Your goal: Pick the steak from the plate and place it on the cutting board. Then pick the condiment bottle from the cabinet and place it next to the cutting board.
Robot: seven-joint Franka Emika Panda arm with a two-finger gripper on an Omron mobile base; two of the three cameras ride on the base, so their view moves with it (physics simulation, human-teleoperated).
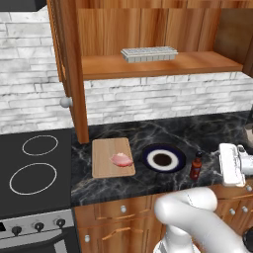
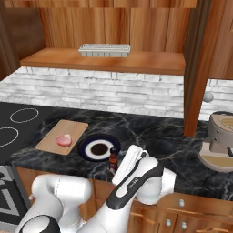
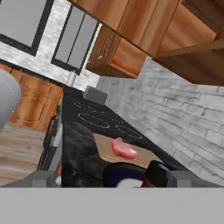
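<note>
The pink steak [image 1: 121, 159] [image 2: 63, 139] [image 3: 123, 148] lies on the light-wood cutting board [image 1: 104, 157] [image 2: 68, 129] [image 3: 101, 146]. Right of the board sits the navy-rimmed plate [image 1: 177, 153] [image 2: 86, 142] [image 3: 114, 171], with nothing on it. The condiment bottle [image 1: 196, 166] [image 2: 112, 160] [image 3: 156, 172] stands upright on the counter just right of the plate. My gripper [image 1: 220, 160] [image 2: 123, 169] [image 3: 113, 180] hovers low beside the bottle, open, its fingertips spread wide and holding nothing. Above, the cabinet [image 1: 148, 66] [image 2: 104, 61] shows its shelf.
A grey ridged tray [image 1: 149, 53] [image 2: 104, 49] rests on the cabinet shelf. A black cooktop [image 1: 34, 168] [image 2: 13, 123] lies left of the board. A beige appliance [image 2: 222, 141] stands at the counter's right end. The open cabinet door [image 1: 71, 74] hangs over the counter's left part.
</note>
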